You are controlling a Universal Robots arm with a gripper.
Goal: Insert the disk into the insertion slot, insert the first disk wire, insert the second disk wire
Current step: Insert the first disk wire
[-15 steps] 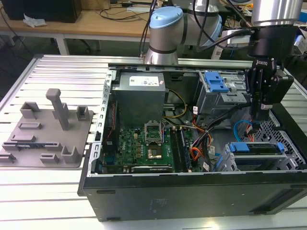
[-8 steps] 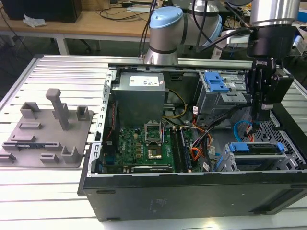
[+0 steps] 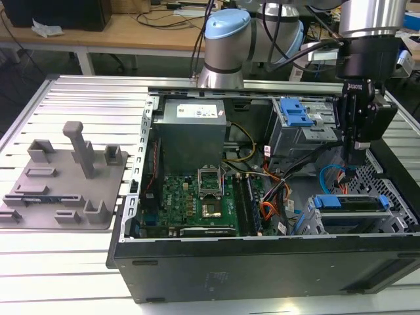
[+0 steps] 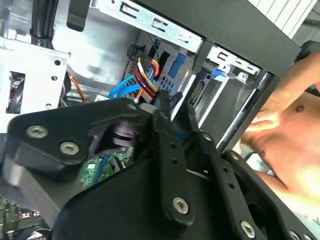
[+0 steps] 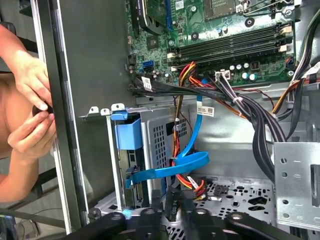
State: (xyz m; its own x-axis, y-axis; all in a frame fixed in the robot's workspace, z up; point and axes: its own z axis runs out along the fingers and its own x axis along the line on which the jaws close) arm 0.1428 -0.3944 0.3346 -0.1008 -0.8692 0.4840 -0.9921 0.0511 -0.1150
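Note:
The disk (image 3: 348,203), in its bright blue carrier (image 5: 129,133), sits inside the insertion slot (image 5: 161,141), a grey perforated cage at the case's front right corner. My gripper (image 3: 356,157) hangs just above and behind that cage. In both wrist views its fingers (image 4: 161,131) are closed on the black plug (image 5: 172,202) of a red, yellow and black wire bundle (image 4: 146,76). A flat blue wire (image 5: 176,166) loops from the board to the disk's rear edge; whether it is seated there I cannot tell.
A second grey bay with a blue latch (image 3: 294,113) stands at the back of the case. Thick black cables (image 5: 260,125) cross beside the cage. A person's hands (image 5: 31,107) rest outside the case wall (image 5: 60,100). A grey fixture plate (image 3: 65,180) lies on the exterior view's left.

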